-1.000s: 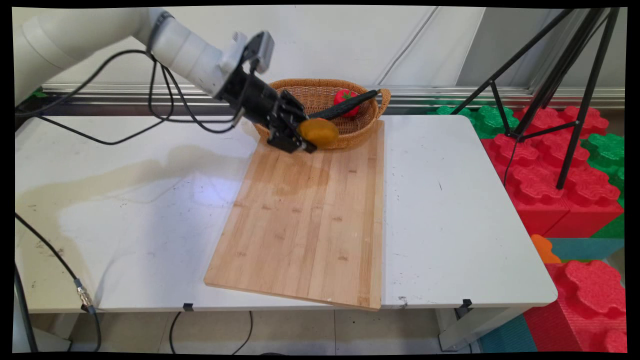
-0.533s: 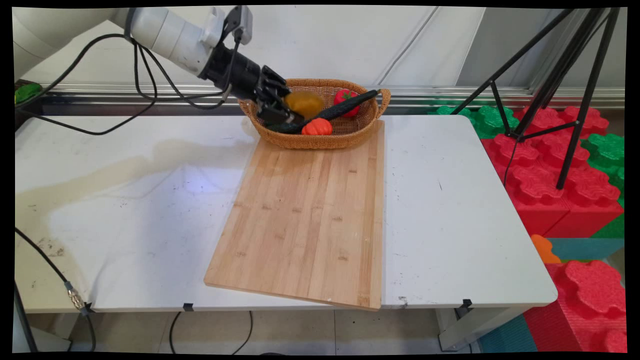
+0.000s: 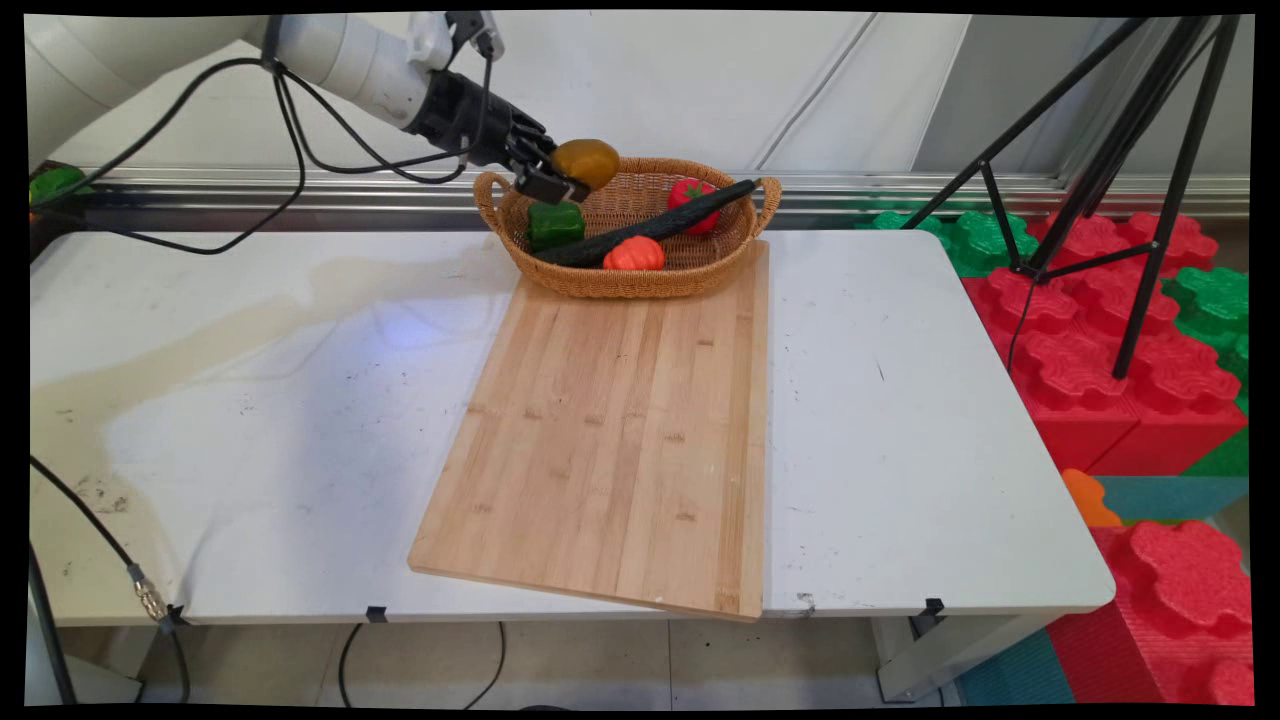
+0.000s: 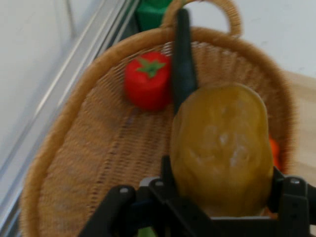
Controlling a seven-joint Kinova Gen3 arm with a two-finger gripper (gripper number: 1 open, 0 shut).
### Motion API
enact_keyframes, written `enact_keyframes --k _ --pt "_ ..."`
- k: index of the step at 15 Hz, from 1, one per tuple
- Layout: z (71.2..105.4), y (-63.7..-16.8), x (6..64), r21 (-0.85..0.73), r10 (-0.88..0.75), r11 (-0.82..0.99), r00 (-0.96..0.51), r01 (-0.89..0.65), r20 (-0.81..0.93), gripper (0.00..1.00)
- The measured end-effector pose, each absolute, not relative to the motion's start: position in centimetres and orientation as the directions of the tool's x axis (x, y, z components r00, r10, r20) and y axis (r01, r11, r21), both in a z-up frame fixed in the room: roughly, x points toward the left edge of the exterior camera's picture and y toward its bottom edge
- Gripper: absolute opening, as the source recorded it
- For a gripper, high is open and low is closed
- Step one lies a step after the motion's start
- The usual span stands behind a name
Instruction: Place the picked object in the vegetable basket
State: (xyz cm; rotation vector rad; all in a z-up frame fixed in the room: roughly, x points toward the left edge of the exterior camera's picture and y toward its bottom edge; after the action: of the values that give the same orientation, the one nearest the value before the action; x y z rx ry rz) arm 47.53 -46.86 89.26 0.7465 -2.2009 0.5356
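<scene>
White table [image 3: 900, 420] with a long wooden board [image 3: 620, 440] lying down its middle; at the board's far end, against the wall side, sits a wicker basket [image 3: 640, 283]. Red and green foam blocks [image 3: 1090, 330] and a black tripod [image 3: 1130, 150] stand off to the right.

Change over the last second, as we read it: the jaws [image 3: 565, 175] were at the basket's near rim over the far end of the board, with a yellow-brown potato [image 3: 586, 162] in them. Half a second ago they were over the basket's left part. Now they are further back, above the basket's far left rim. With the arm out of the way we see a green pepper [image 3: 556, 224] in the basket's left end and a small orange pumpkin [image 3: 633, 254] at its near side.

Jaws: pinching the potato from both sides; in the hand view the potato [image 4: 222, 148] bulges out between the black fingers [image 4: 291, 192], clear of the basket.

Also in the basket: a red tomato [image 4: 147, 84] and a long dark cucumber [image 3: 660, 224] laid slantwise across it, its far end propped on the right rim.
</scene>
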Motion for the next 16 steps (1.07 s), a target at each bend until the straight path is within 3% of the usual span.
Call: enact_keyframes --k 13,14,16 --pt "83.0 -55.1 46.5 -0.144 -0.465 0.655 -0.546 -0.741 0.697 0.0" --pt "82.7 -55.5 46.3 -0.141 -0.467 0.654 -0.544 -0.743 0.697 1.0" --pt "82.4 -56.1 46.0 -0.138 -0.468 0.653 -0.54 -0.745 0.699 1.0"
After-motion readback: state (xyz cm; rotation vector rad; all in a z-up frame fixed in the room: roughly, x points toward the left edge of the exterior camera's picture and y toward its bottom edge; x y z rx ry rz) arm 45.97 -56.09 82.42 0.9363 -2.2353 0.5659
